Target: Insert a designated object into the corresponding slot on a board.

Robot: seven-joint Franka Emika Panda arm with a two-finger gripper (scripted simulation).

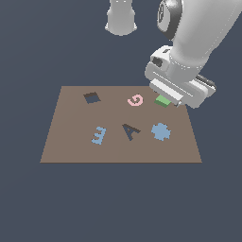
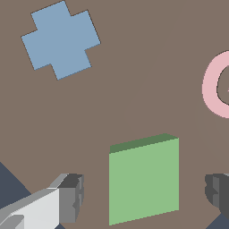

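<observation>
Block [image 2: 143,179] lies on the board [image 1: 71,142] beside the G [image 1: 135,100]; our claw [image 2: 145,197] straddles it wide. We should lower squarely, fingers [image 2: 71,197] flat against opposite sides.

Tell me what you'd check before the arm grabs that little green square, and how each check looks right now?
1. End effector open: ok, a finger shows on each side of the green block with gaps.
2. Block centred between the fingers: roughly ok in the wrist view.
3. Fingers low enough to grip: cannot tell.
4. Dark square slot free: ok, nothing in it.
5. Pink G lies between block and slot on the board: not ok for sliding, lift over it.
</observation>
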